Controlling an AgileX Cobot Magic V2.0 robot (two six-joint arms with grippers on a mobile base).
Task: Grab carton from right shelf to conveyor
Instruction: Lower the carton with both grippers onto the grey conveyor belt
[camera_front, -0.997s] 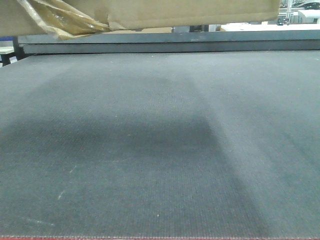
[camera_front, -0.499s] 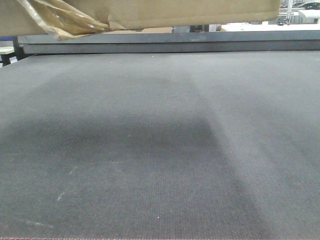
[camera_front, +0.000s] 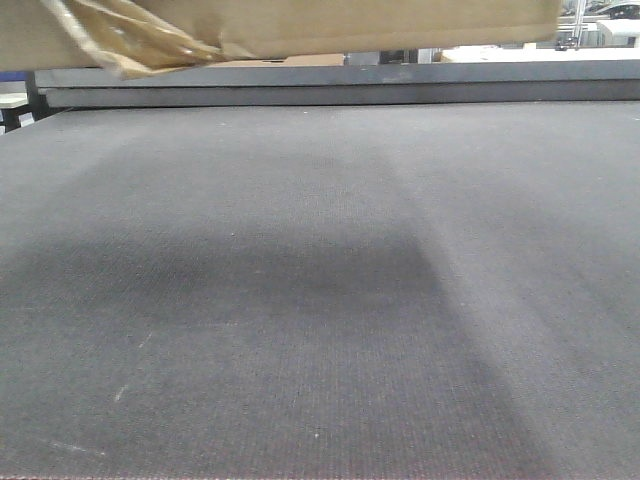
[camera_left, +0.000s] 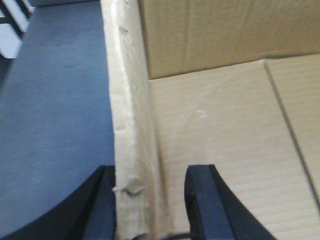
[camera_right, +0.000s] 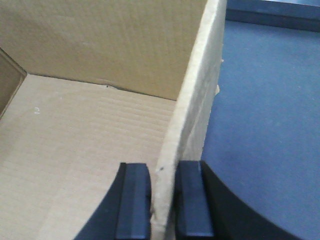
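carton (camera_front: 350, 25) barely shifted, hanging above conveyor (camera_front: 320, 300)

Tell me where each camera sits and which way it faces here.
Front-facing: low at the near edge of the conveyor belt, looking across it; the carton hangs at top; no robot parts show.
Left wrist: on the left arm, looking past the left end effector, whose fingers straddle a carton wall.
Right wrist: on the right arm, looking past the right end effector, clamped on a carton wall.
Shared: both wrist views show carton interior and belt.
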